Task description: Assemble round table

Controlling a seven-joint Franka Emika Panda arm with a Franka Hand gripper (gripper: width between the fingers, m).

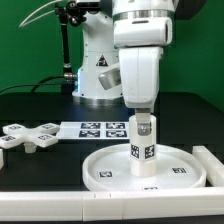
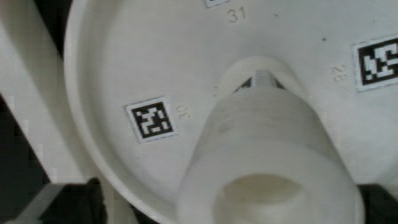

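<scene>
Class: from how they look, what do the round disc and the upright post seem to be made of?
Round disc: probably moulded white plastic, smooth and faintly glossy, with an even rim. Post: seemingly the same white plastic, smooth-walled, carrying black square tags.

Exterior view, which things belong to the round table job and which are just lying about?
Job:
- round disc
- cylinder post, upright on the disc
- cross-shaped foot, off to the exterior view's left
- claw, open around the post's top

Not the job:
- marker board
- border rail
</scene>
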